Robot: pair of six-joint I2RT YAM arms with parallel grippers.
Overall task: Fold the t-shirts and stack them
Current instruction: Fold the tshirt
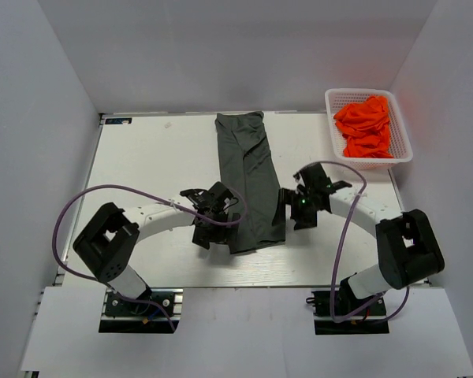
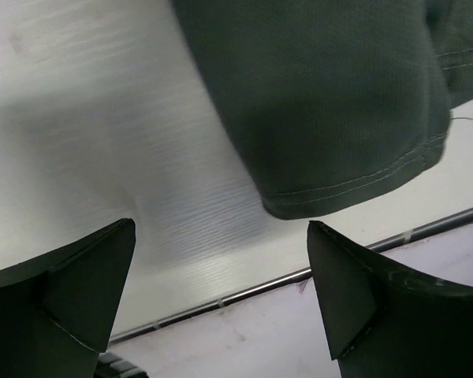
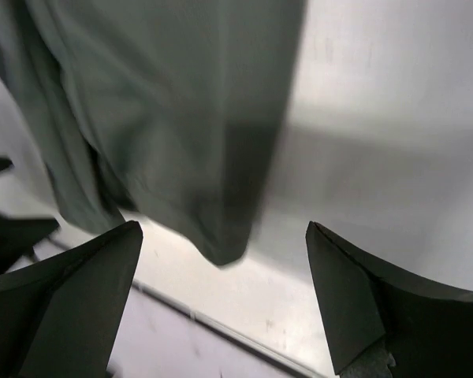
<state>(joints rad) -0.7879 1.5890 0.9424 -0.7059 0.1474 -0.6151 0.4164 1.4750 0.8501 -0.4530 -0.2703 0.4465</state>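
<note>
Just beside left pincer, grey t-shirt.

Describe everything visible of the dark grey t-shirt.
The dark grey t-shirt is soft knit cloth with a double-stitched hem, folded lengthwise into a long narrow strip, slightly creased. It lies flat on the white table, running from the far edge toward the arms. Its near end sits between the open left gripper and right gripper; neither grips it.

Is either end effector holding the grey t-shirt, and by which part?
Nothing is held: the left end effector and right end effector are open beside the grey t-shirt.
</note>
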